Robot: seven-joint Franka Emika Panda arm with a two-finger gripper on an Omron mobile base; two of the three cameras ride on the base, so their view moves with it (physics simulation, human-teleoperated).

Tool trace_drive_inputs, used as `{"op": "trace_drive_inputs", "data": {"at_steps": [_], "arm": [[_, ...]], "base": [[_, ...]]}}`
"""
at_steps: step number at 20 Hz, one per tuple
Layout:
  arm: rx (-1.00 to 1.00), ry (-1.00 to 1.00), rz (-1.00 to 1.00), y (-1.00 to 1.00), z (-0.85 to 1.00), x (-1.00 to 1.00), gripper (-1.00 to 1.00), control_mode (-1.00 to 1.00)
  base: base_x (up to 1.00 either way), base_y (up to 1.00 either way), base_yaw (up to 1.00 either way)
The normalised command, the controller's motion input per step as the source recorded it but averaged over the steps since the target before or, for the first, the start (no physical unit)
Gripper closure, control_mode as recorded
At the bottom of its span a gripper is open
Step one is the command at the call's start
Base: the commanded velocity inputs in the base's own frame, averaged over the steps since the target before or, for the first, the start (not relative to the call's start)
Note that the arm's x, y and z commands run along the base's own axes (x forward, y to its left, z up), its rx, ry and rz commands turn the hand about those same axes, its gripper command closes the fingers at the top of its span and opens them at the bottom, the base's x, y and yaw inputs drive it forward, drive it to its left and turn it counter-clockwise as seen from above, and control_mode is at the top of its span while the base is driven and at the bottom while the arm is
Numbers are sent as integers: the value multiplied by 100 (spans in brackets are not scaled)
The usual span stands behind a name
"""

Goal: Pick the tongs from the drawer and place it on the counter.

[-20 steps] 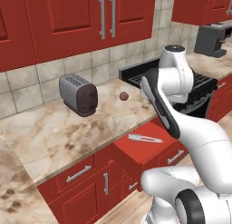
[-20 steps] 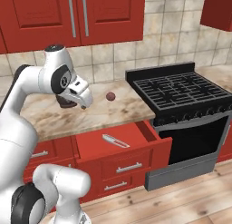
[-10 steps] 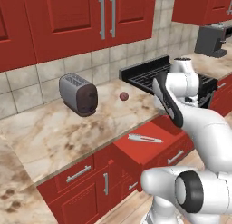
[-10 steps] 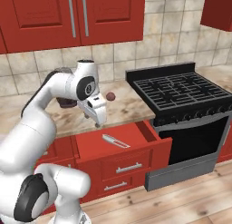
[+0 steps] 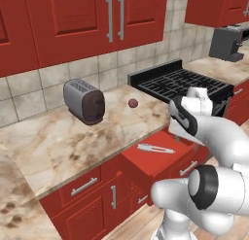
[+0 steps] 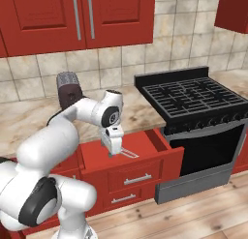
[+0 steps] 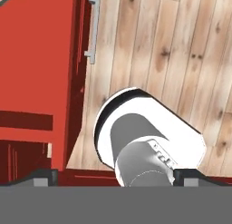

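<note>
Right base view shows your gripper (image 6: 113, 147) spread wide and empty; tongs (image 6: 127, 153) lie just below in the drawer (image 6: 160, 142), ungrasped, counter (image 6: 29, 118) placement pending.

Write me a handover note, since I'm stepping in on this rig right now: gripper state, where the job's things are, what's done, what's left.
Gripper: open, holding nothing, poised over the pulled-out drawer.
Tongs: lying flat in the drawer, untouched; the gripper hangs beside their left end in the right base view.
Counter: carries a toaster and a small dark round thing, with bare marble in front of them.
Done: drawer is open, arm is at the drawer.
Left: lower, grip the tongs, lift, set them on the counter.
</note>
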Motion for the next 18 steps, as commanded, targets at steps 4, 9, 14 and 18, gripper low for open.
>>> {"op": "trace_drive_inputs", "data": {"at_steps": [4, 9, 14, 18], "arm": [[2, 0, -2, 12, -100, 25, -100, -100], [0, 0, 0, 8, -86, 39, -100, -100], [0, 0, 0, 2, -66, 53, -100, -100], [0, 1, 0, 0, -40, 62, -100, -100]], "base": [[0, 0, 0], [0, 0, 0], [0, 0, 0], [0, 0, 0]]}}
